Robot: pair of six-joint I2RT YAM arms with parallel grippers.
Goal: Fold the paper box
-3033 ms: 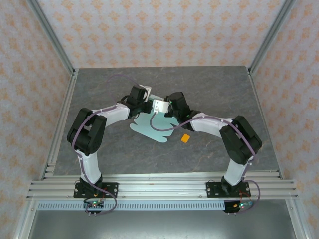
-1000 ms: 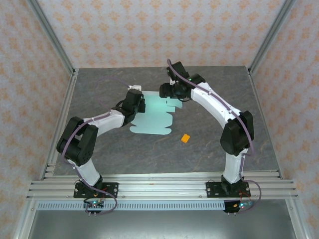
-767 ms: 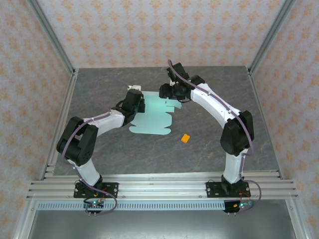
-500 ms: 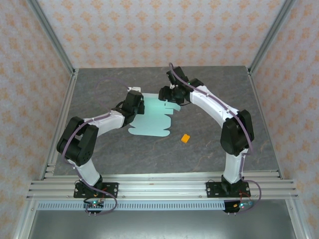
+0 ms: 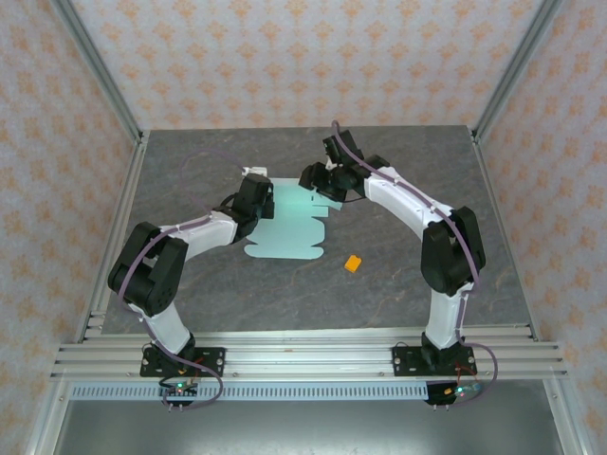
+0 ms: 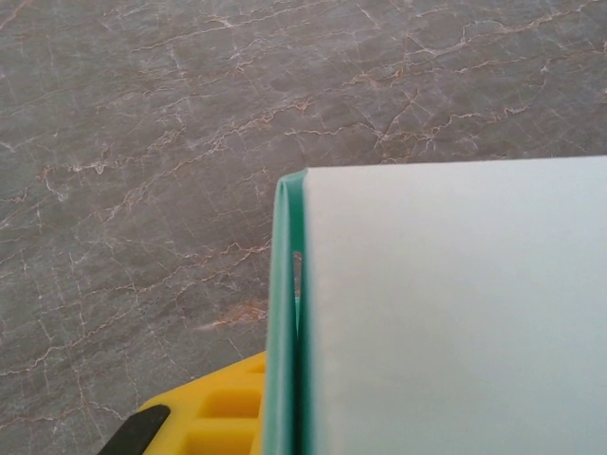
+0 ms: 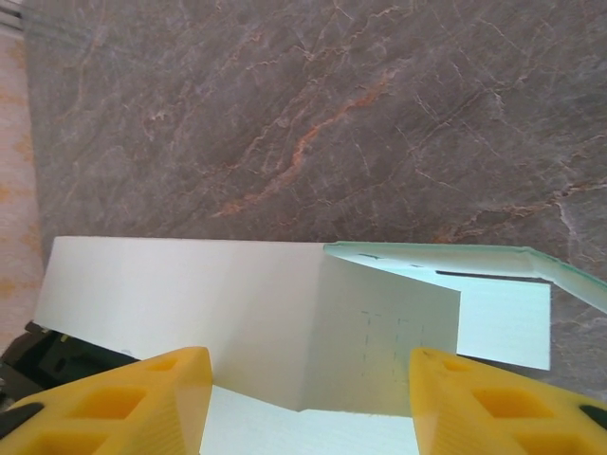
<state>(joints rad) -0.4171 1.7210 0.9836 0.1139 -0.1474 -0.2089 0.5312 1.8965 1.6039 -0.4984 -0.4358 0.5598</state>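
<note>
Step in hand (judged): raising a side panel at the far edge of the sheet.

Paper box [image 5: 289,232] lies mostly flat mid-counter [image 5: 398,284], between the 2 arms. Orange block [image 5: 352,263] sits apart, off its near right corner, and is not involved.

Left fingers [image 6: 204,422]: pressed together, pinching the sheet's left edge. The left wrist view shows a doubled layer of card over the lower yellow finger. Judged role: anchor.

Right fingers [image 7: 142,398]: spread, 1 on either side of a raised panel [image 7: 247,322] at the far right of the sheet. Neither visibly touches the card. The panel stands up off the sheet along a crease, with a smaller flap [image 7: 493,318] bent away on its right.

To do it well (judgement):
- Left pinch firm, so the sheet does not slide.
- Right fingers act close to the crease, not mid-panel, because thin card is likely to buckle.
- Close on the panel only once centred over it.
- Move slowly and follow the scored line.

Risk: the sheet pivots about the single left pinch and the fold runs skew.
</note>
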